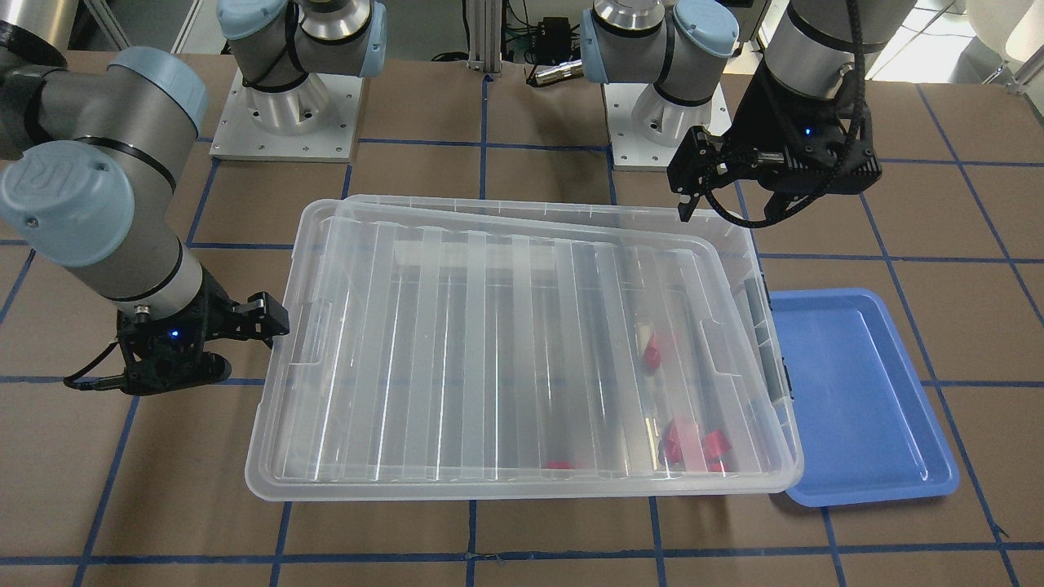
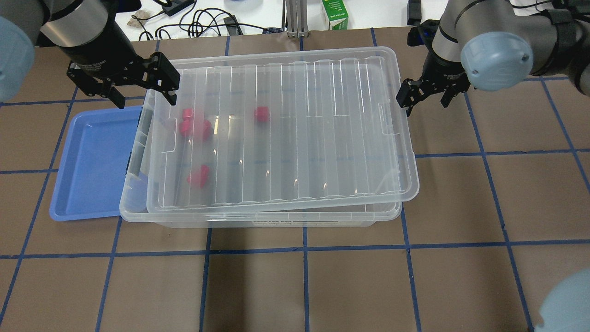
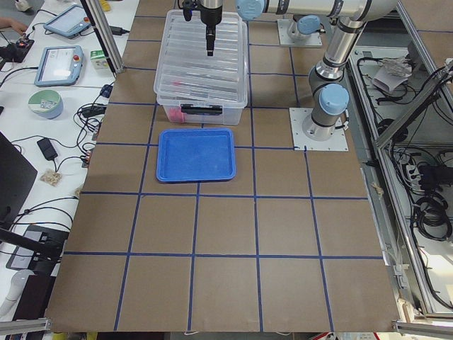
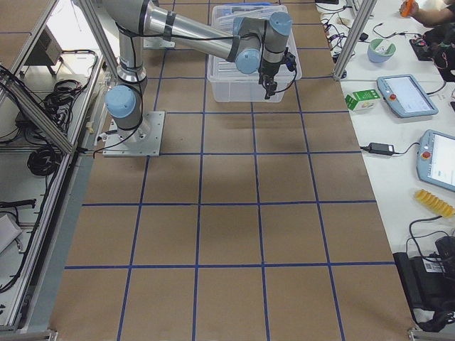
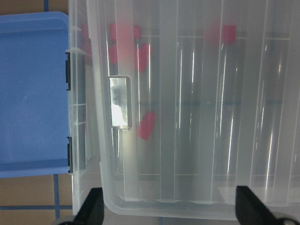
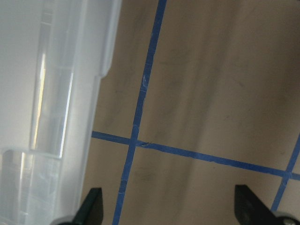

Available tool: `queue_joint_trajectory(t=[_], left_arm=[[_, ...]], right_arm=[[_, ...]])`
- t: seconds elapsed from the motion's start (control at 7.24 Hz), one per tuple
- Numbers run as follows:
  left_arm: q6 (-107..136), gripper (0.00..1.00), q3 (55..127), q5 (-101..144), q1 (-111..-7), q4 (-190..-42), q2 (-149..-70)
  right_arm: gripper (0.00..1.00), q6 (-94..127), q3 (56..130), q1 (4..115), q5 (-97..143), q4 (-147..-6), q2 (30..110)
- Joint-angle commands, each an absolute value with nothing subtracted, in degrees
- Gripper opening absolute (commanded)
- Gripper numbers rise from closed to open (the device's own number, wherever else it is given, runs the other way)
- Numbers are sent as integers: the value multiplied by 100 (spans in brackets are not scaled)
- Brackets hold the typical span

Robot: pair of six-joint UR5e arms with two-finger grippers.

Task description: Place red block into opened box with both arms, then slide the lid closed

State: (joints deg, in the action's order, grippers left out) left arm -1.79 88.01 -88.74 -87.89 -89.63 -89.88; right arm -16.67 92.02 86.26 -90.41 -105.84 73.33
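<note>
On the brown table with its blue tape grid (image 2: 322, 286), a large clear plastic storage box (image 2: 276, 222) stands with a flat ribbed clear plastic lid (image 2: 295, 133) lying on top. The lid sits slightly askew, overhanging the box at the robot's right end and leaving a narrow strip uncovered at the left end. Through it, several small glossy red plastic blocks (image 2: 199, 176) show on the box floor, all toward the left end. A shallow blue tray (image 2: 92, 161) lies against that end. The left gripper (image 2: 145, 99) hangs above the box's far left corner, fingers spread wide and empty. The right gripper (image 2: 425, 100) sits just beside the lid's right end over bare table, released and grasping nothing; whether a finger touches the lid I cannot tell
</note>
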Motion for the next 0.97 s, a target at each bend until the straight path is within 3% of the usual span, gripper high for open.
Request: queue_joint_trajectory(t=[0.0, 0.83], left_arm=[[-176, 100, 8798, -8877, -8789, -9053, -8956], [-176, 100, 8754, -8886, -8789, -9149, -8939]], right_arm=[[100, -1652, 9176, 8640, -9061, -10582, 7330], [100, 62, 8385, 9571, -9131, -9835, 8235]])
